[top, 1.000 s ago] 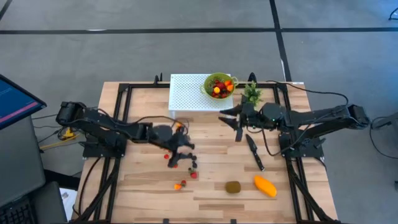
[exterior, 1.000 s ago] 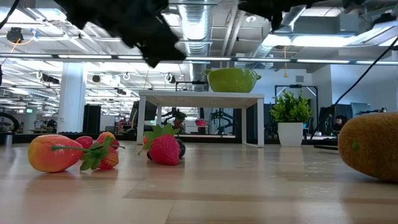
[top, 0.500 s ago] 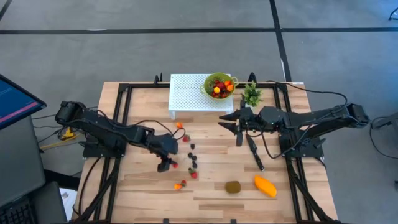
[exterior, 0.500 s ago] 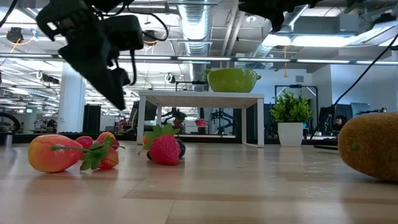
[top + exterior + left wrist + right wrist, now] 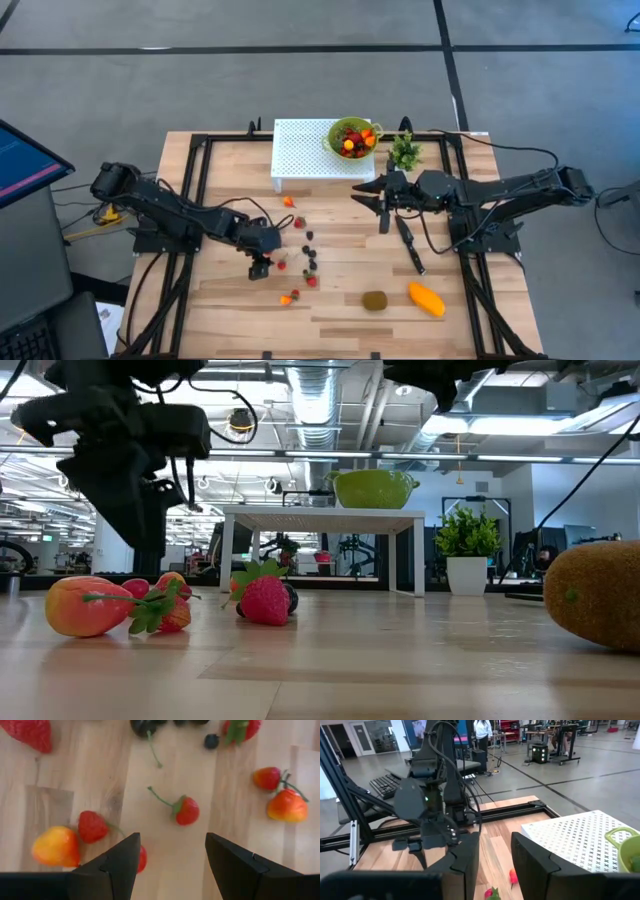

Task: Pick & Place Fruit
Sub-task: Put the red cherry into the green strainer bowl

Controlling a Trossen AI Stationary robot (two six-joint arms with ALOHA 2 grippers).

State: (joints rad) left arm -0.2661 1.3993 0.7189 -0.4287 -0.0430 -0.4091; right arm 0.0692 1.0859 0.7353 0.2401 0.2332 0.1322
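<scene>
Small red, orange and dark berry pieces (image 5: 305, 258) lie scattered mid-surface, close together, with narrow gaps between them; left claw (image 5: 260, 268) hangs just beside this cluster, fingers apart. Wide bare wooden surface (image 5: 225, 318) lies on the near-left. White perforated stand (image 5: 300, 150) with green bowl (image 5: 352, 137) blocks the far centre. Slim black knife (image 5: 410, 245), brown oval kiwi (image 5: 375, 300) and orange-yellow mango (image 5: 427, 299) occupy the near-right. Right claw (image 5: 380, 205) hangs beside the stand.
</scene>
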